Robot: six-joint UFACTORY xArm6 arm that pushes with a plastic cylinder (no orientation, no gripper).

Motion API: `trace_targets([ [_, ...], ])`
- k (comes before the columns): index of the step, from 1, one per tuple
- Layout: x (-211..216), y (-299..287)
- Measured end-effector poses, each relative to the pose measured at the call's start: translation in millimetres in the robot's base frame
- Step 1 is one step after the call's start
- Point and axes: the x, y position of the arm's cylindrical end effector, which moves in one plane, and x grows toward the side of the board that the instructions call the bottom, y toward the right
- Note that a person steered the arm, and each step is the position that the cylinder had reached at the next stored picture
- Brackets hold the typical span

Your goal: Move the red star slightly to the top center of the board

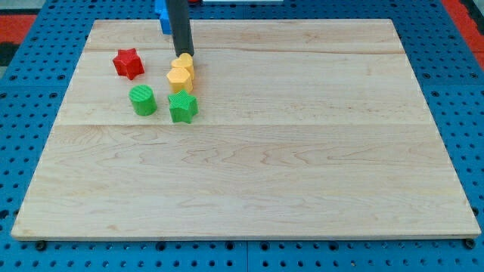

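Here, in the single camera view, a pale wooden board (302,174) lies on a blue pegboard surface (23,98) that shows on every side of it. All the blocks sit in the board's top-left quarter.

The red star (128,63) is nearest the board's left edge and not far below its top edge, standing alone, apart from the other blocks. To the view's right of it are two yellow blocks pressed together: a smaller yellow block (184,61) above and a yellow block (179,77) just below and touching it; their exact shapes are hard to make out. Below the red star sits a green cylinder (142,100), and just to its right, close but apart, a green star (182,106), which lies directly under the yellow pair and almost touches it.

The dark rod comes down from the view's top, and my tip (187,54) rests at the upper edge of the smaller yellow block, touching or nearly so. It is well to the right of the red star. A blue block (162,17) is partly hidden behind the rod at the board's top edge.

There is no claw on this arm, so nothing is spread or pinched.
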Motion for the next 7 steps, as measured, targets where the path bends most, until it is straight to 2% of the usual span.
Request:
trace_targets([
  [2, -54, -58],
  [3, -23, -116],
  [4, 26, -135],
  [5, 35, -107],
  [7, -9, 33],
])
